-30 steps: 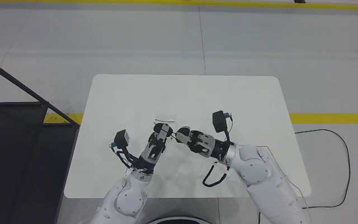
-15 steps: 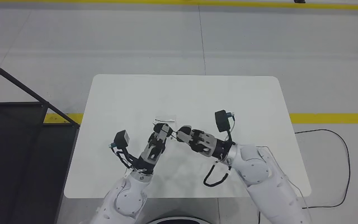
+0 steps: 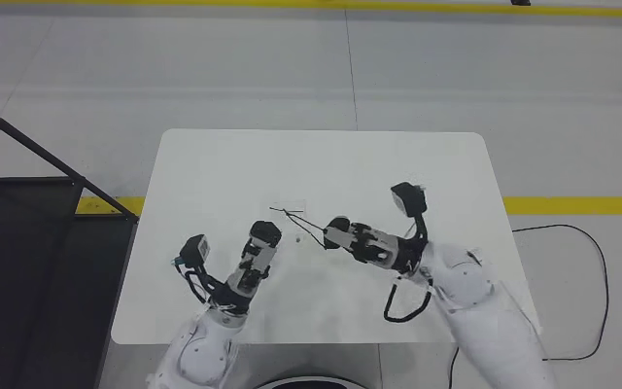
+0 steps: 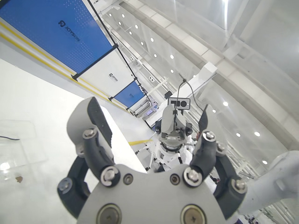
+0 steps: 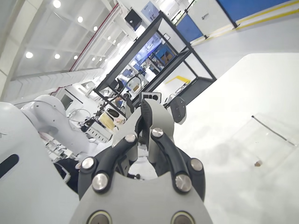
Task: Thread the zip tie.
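My right end effector [image 5: 143,105] is clamped on the zip tie [image 4: 178,92], a thin black plastic strip. The left wrist view adds what the top view misses: the tie arches up out of the pads with a small head at the apex. From the top it's a narrow dark loop pointing to the frame's upper left. My left end effector [image 4: 149,108] is wide open and empty, near it. A clear bag [image 5: 264,141] lies flat on the white tabletop [image 3: 408,175] with a second black tie [image 5: 268,129].

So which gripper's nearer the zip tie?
Right. The right gripper is shut on the zip tie; the left gripper is open, off to its side, not touching it.
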Motion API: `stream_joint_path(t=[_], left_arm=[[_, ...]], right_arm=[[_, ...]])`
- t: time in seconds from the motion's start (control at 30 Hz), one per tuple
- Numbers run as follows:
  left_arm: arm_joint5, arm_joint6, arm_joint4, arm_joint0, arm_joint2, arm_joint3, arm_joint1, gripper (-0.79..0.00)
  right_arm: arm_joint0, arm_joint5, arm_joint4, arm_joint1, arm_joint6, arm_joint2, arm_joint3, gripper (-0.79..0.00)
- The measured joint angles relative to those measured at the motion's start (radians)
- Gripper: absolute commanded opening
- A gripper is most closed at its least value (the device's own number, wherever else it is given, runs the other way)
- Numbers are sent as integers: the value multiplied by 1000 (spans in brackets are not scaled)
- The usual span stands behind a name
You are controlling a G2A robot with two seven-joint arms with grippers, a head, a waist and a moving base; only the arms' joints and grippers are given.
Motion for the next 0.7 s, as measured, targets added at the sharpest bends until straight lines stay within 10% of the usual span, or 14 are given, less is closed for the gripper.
stream_joint_path(t=[0.4,0.7], left_arm=[[5,-686,-633,14,-174,-34,86,0],[18,-751,-673,14,-195,-32,93,0]], right_arm=[[116,188,366,19,456,-7,84,-785],[145,258,422,22,530,-8,109,-785]])
